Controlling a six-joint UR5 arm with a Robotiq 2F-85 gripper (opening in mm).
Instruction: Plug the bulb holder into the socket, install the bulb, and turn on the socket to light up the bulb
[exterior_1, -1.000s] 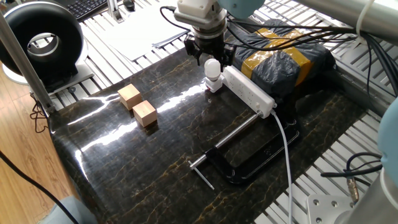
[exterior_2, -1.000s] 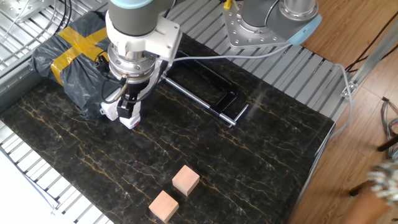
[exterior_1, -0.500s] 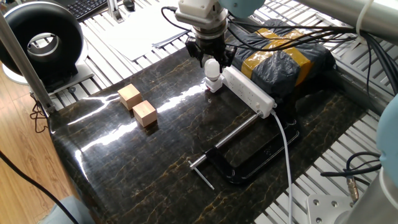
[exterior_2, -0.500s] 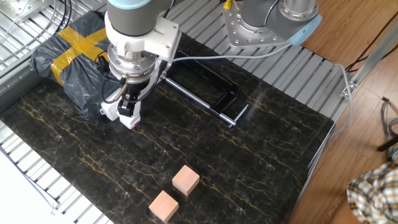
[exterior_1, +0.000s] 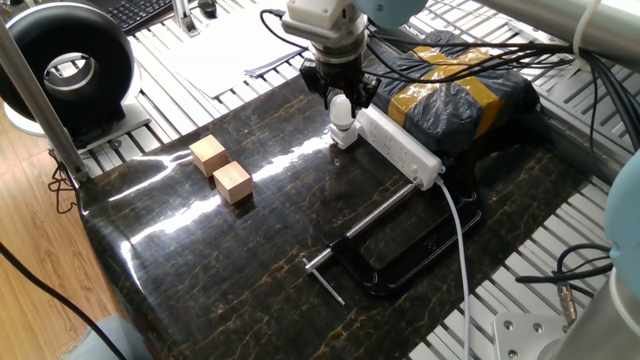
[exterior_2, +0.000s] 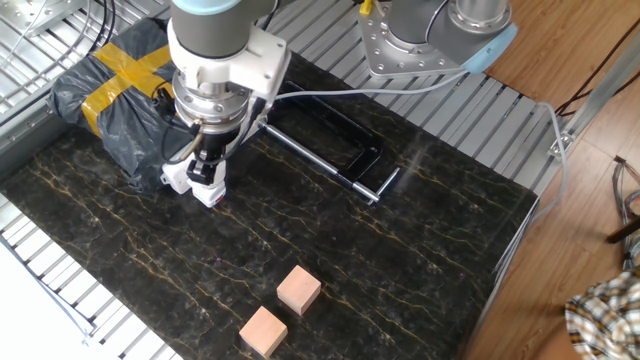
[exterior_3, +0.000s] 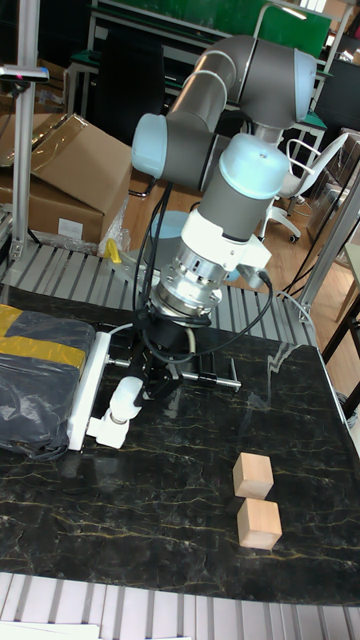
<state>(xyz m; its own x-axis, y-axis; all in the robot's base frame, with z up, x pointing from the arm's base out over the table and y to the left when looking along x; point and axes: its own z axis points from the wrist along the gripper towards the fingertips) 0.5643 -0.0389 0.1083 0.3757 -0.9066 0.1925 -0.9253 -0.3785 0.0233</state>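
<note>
since a second ago the gripper (exterior_1: 341, 98) has sunk a little over the bulb (exterior_1: 342, 110), so less of the white dome shows between its fingers in one fixed view; nothing else on the table (exterior_1: 260, 260) has shifted. its fingers stand narrow, closed on the bulb, which sits upright in the bulb holder (exterior_3: 107, 430) at the near end of the socket (exterior_1: 400, 148). in the tall view the bulb leans slightly, so the risk i judge is cross-threading: turning it while tilted could jam it or lever the holder out of its outlet. too hard a squeeze could crack the dome. the wooden blocks (exterior_1: 221, 169) and black clamp (exterior_1: 385, 262) lie well apart. no brand, label or writing is readable anywhere
</note>
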